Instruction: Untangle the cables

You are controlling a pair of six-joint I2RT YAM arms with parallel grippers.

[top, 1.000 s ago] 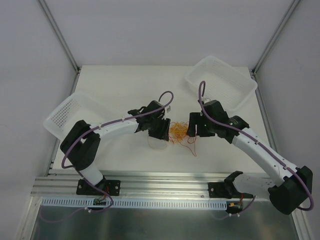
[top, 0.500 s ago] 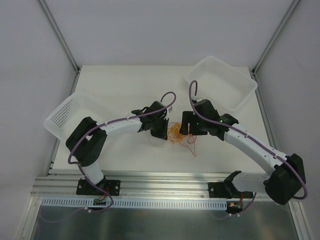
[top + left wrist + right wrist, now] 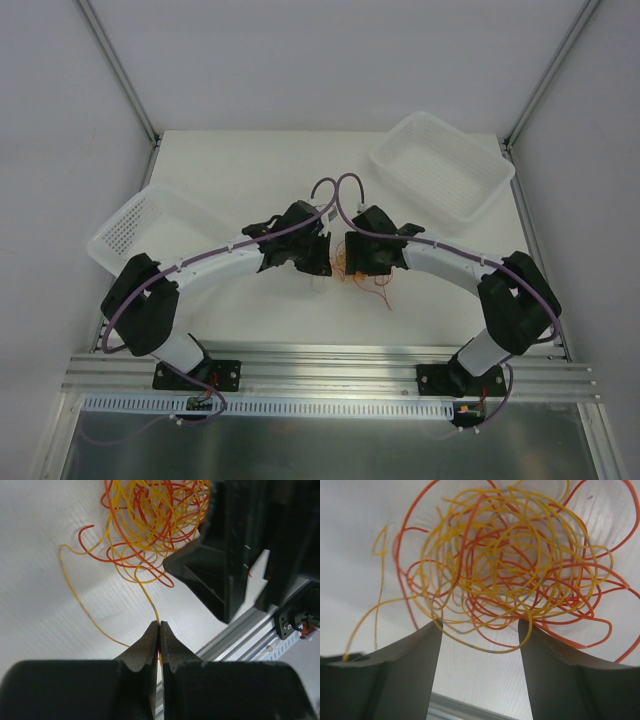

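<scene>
The cables (image 3: 352, 276) lie as one tangle of thin yellow and red-orange loops on the white table, between the two wrists. My left gripper (image 3: 159, 625) is shut on a single yellow cable strand that runs from the tangle (image 3: 150, 520) down between its fingertips. In the top view the left gripper (image 3: 318, 264) sits just left of the pile. My right gripper (image 3: 480, 625) stands open, its fingertips (image 3: 436, 626) at the near rim of the tangle (image 3: 505, 565), with a yellow loop hanging across the gap. From above, the right gripper (image 3: 356, 262) covers part of the pile.
A white basket (image 3: 440, 165) stands at the back right. A second white basket (image 3: 135, 228) sits tilted at the left edge. The right wrist's black body (image 3: 225, 555) hangs close beside the left gripper. An aluminium rail (image 3: 330, 362) runs along the table's near edge.
The left gripper has shut on a yellow strand. The right wrist has closed in on the tangle, moving left over it; both upper arms have swung.
</scene>
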